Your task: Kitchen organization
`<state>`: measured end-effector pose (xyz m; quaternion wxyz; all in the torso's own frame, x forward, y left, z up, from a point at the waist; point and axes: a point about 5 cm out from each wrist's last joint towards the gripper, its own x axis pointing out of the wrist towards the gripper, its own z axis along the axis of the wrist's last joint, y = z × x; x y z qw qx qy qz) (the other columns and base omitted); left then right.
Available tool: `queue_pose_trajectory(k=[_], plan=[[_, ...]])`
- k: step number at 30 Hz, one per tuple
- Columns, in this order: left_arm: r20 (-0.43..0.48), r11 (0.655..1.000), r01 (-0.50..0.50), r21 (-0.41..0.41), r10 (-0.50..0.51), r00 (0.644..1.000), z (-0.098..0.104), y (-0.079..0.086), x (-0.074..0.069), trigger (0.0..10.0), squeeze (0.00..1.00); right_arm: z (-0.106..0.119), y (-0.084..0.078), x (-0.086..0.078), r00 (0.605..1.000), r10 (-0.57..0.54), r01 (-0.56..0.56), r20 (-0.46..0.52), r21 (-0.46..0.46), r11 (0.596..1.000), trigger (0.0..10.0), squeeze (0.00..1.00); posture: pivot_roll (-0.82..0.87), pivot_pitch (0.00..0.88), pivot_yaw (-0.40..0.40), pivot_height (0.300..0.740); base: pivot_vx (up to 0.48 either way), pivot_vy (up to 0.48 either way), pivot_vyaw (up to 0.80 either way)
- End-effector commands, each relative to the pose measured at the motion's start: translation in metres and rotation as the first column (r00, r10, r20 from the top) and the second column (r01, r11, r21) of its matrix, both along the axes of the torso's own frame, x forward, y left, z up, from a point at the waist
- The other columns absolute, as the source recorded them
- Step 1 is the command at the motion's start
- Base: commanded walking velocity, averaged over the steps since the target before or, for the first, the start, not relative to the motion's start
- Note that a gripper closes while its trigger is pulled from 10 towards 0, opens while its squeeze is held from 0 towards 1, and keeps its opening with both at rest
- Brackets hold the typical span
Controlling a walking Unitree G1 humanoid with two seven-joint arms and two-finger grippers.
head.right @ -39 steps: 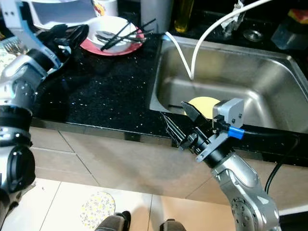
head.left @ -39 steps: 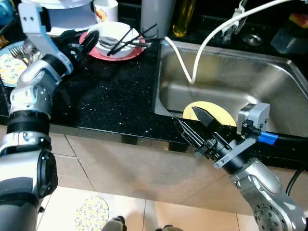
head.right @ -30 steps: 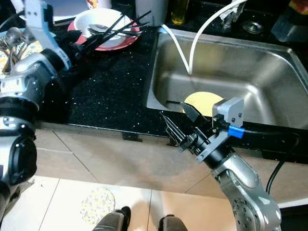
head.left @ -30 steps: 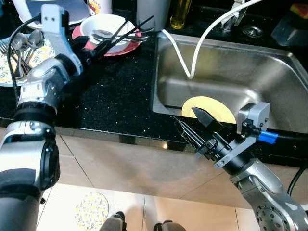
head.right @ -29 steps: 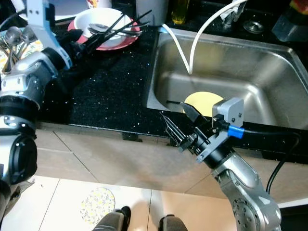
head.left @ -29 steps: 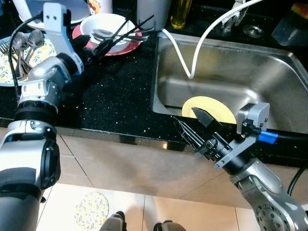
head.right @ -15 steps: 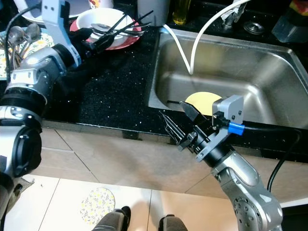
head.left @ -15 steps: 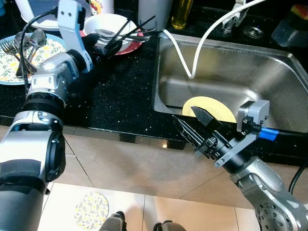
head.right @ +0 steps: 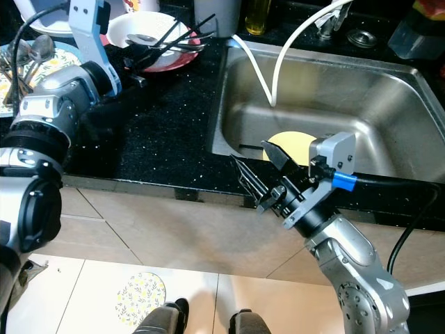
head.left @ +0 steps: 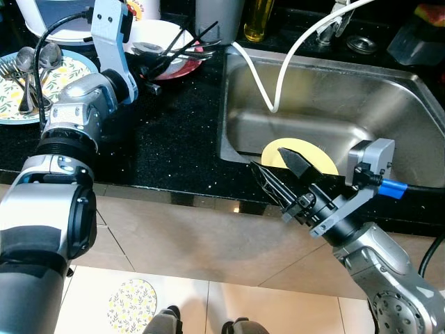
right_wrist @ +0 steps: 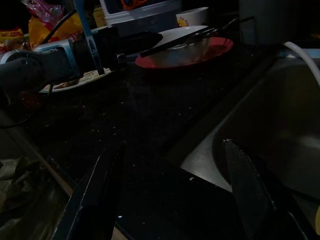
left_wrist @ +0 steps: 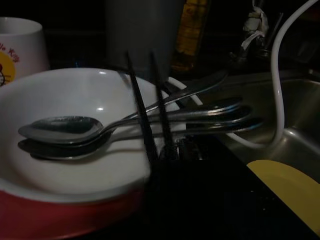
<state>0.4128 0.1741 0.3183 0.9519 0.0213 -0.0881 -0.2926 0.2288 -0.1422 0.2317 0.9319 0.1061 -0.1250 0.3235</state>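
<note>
A white bowl (head.left: 158, 36) sits on a red plate (head.left: 189, 68) at the back of the black counter. It holds several metal spoons (left_wrist: 65, 125) and two black chopsticks (head.left: 191, 40). My left gripper (head.left: 154, 66) is at the bowl's near rim, shut on the near ends of the chopsticks (left_wrist: 142, 107). A yellow plate (head.left: 309, 147) lies in the steel sink (head.left: 389, 104), partly behind my right gripper (head.left: 281, 179). That gripper hovers open over the counter's front edge beside the sink, holding nothing.
A patterned plate (head.left: 68, 75) with spoons and a fork sits at the far left. A white hose (head.left: 278, 69) hangs into the sink. A grey canister (head.left: 212, 10), an oil bottle (head.left: 254, 17) and a mug (left_wrist: 20, 45) stand behind the bowl.
My left arm has reached right and forward from beside the patterned plate to the bowl, and its fingers have closed on the chopsticks. The right gripper has stayed put, open.
</note>
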Motion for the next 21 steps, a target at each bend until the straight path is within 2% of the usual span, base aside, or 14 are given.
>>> queue_pose_trajectory(k=[1,9,13,14,15,16,18,19,20,21], plan=[[-0.004,0.999,0.011,0.032,-0.011,1.000,0.001,-0.005,0.001,0.0,0.00,0.005,-0.002,-0.004,1.000,-0.005,0.005,0.018,-0.007,1.000,10.0,0.00,-0.05,0.203,-0.069,0.740,0.000,0.000,0.00],[0.022,0.999,-0.003,0.032,0.002,1.000,0.010,-0.003,0.000,0.0,0.00,0.005,-0.002,-0.002,1.000,-0.009,0.009,0.018,0.000,1.000,10.0,0.00,-0.05,0.200,-0.067,0.740,0.000,0.000,0.00],[0.091,0.999,-0.034,0.028,0.031,0.995,0.025,-0.002,-0.002,0.0,0.00,0.005,-0.002,-0.001,1.000,-0.008,0.008,0.018,0.006,1.000,10.0,0.00,-0.04,0.196,-0.067,0.740,0.000,0.000,0.00],[0.133,0.998,-0.061,0.026,0.057,0.989,0.036,-0.002,-0.003,0.0,0.00,0.005,-0.002,-0.001,1.000,-0.008,0.008,0.018,0.008,1.000,10.0,0.00,-0.04,0.194,-0.068,0.740,0.000,0.000,0.00],[0.133,0.998,-0.061,0.026,0.057,0.989,0.036,-0.002,-0.003,0.0,0.00,0.005,-0.002,-0.001,1.000,-0.008,0.008,0.018,0.008,1.000,10.0,0.00,-0.04,0.194,-0.068,0.740,0.000,0.000,0.00],[0.171,0.996,-0.082,0.040,0.074,0.983,0.045,-0.003,-0.004,0.0,0.00,0.006,-0.002,0.000,1.000,-0.008,0.007,0.020,0.009,1.000,10.0,0.00,-0.04,0.191,-0.070,0.740,0.000,0.000,0.00],[0.182,0.995,-0.087,0.048,0.077,0.980,0.048,-0.004,-0.005,0.0,0.00,0.006,-0.002,0.000,1.000,-0.007,0.007,0.020,0.009,1.000,10.0,0.00,-0.04,0.191,-0.070,0.740,0.000,0.000,0.00],[0.223,0.990,-0.099,0.103,0.074,0.972,0.052,-0.007,-0.006,3.1,0.00,0.006,-0.002,0.001,1.000,-0.007,0.007,0.021,0.010,1.000,10.0,0.00,-0.04,0.189,-0.071,0.740,0.000,0.000,0.00],[0.223,0.990,-0.099,0.103,0.074,0.972,0.052,-0.007,-0.006,3.1,0.00,0.006,-0.002,0.001,1.000,-0.007,0.007,0.021,0.010,1.000,10.0,0.00,-0.04,0.189,-0.071,0.740,0.000,0.000,0.00],[0.275,0.977,-0.115,0.180,0.062,0.960,0.055,-0.011,-0.008,7.2,0.00,0.007,-0.002,0.001,1.000,-0.007,0.007,0.023,0.010,1.000,10.0,0.00,-0.04,0.189,-0.072,0.740,0.000,0.000,0.00]])
